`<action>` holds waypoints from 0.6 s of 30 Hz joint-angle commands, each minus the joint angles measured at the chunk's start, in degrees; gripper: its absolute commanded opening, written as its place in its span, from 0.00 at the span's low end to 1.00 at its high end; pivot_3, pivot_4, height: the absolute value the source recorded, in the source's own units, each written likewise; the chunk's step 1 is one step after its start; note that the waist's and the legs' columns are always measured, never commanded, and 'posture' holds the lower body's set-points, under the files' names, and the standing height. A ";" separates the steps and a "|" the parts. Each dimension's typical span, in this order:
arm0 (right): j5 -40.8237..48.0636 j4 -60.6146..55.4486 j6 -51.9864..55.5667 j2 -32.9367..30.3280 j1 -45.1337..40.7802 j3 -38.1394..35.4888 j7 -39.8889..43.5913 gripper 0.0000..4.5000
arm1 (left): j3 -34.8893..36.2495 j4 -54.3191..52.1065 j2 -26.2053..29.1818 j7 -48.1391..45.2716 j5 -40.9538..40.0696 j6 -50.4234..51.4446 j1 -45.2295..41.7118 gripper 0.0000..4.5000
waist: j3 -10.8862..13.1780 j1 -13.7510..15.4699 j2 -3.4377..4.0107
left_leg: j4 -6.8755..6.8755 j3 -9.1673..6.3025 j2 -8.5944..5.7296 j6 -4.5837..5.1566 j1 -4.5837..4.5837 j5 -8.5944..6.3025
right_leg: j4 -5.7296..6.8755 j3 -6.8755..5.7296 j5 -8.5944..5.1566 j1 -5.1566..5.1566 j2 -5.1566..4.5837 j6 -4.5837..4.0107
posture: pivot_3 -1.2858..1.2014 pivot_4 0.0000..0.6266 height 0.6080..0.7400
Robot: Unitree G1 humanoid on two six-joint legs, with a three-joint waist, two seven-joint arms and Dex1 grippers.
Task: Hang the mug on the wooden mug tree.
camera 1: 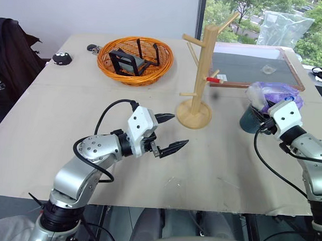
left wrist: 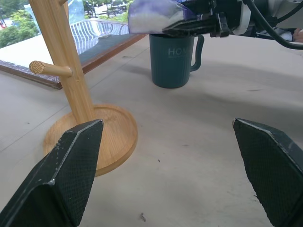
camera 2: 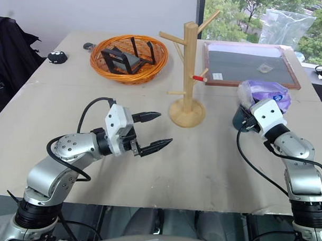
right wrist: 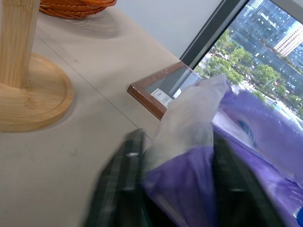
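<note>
I have the right gripper (right wrist: 177, 189) clamped, it seems, on the tissue pack (right wrist: 246, 156) stuffed in the mug (left wrist: 171, 59), left gripper (camera 1: 170, 133) spread idle; next, lift the pack clear before hanging the mug on the wooden mug tree (camera 1: 205, 69).

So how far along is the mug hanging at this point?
Early. Nothing is hung: the wooden mug tree has bare pegs, and the mug stands on the table with a purple tissue pack sitting in it. In hand: the right hand is closing on that pack, apparently to clear it out. The left hand waits open beside the tree. Left: remove the pack, grasp the mug, hook its handle on a peg.
</note>
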 commanded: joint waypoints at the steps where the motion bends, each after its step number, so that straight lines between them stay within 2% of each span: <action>1: 0.12 -3.62 -1.49 -0.36 -0.25 -2.11 -0.65 0.01 | 0.62 -2.34 -0.12 0.01 -1.45 -0.46 -0.83 1.00 | 0.00 -0.01 0.00 | 0.00 -0.01 0.00 0.00 0.00 0.00 | 0.00 0.00 0.00 0.00 0.00 0.00 | 0.52 0.24 0.98; 8: -1.55 -5.34 -2.61 -2.59 -0.44 -7.29 -3.21 0.01 | -1.03 -2.39 -2.18 -0.13 -4.19 0.33 -4.38 1.00 | 0.01 0.20 0.00 | 0.01 -0.01 -0.01 -0.01 -0.01 0.00 | 0.00 -0.01 0.00 0.00 -0.01 0.00 | 0.52 0.24 0.98; 13: -2.38 -4.24 -0.42 -6.12 5.94 -17.85 -4.15 0.01 | -5.30 -0.20 -2.50 -4.52 -4.91 0.29 -8.10 1.00 | 0.02 1.01 0.02 | 0.01 0.05 -0.09 -0.01 -0.10 0.01 | -0.04 -0.08 0.00 0.00 -0.04 0.00 | 0.52 0.24 0.98; 18: -2.42 0.94 2.34 -4.76 12.96 -22.93 -5.90 0.01 | -9.90 6.58 -3.64 -9.76 -1.85 -3.33 -13.55 1.00 | 0.01 1.23 0.01 | 0.02 0.19 -0.09 -0.01 -0.03 0.01 | -0.02 -0.06 0.00 0.06 0.00 0.00 | 0.52 0.24 0.98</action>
